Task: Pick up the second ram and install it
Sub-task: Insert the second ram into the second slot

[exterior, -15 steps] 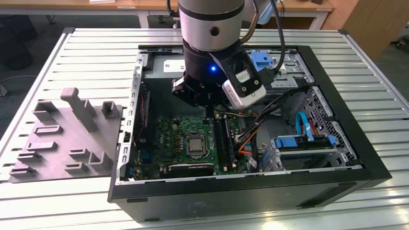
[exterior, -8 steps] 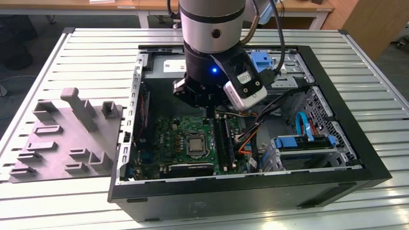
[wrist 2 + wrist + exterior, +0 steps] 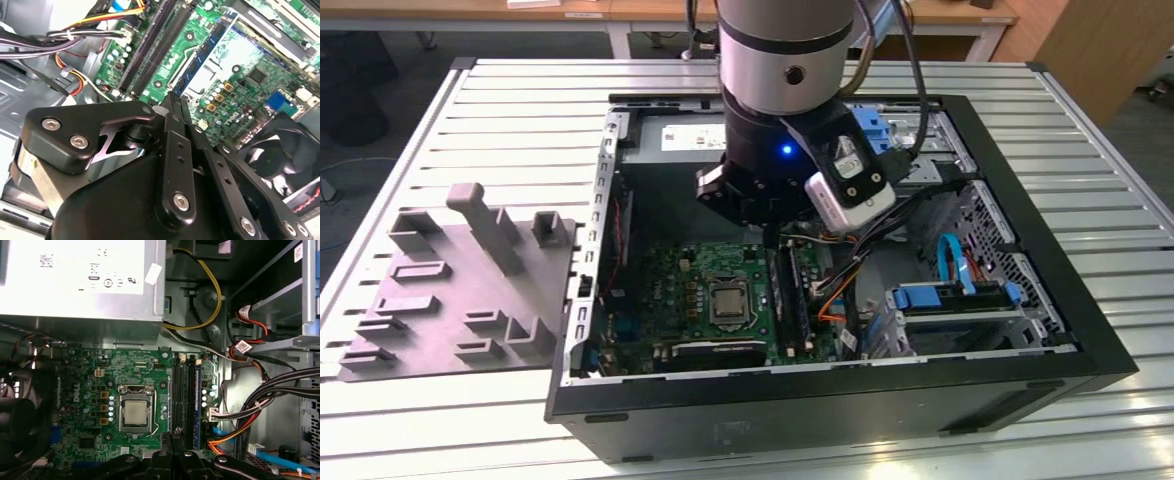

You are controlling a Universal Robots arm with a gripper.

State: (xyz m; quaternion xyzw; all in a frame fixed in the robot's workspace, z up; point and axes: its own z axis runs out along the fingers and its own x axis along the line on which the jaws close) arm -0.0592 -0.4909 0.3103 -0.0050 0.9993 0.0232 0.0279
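The end effector (image 3: 175,434), fingers pinched together on the blue ram stick, hovers over one end of the memory slots (image 3: 179,395), with the stick's long axis along the slots.

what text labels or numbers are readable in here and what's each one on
None can be quoted with confidence.
silver metal power supply box: barcode sticker and printed marks, too small to read.
green motherboard circuit board: white lettering, too small.
white cable tag: blurred.
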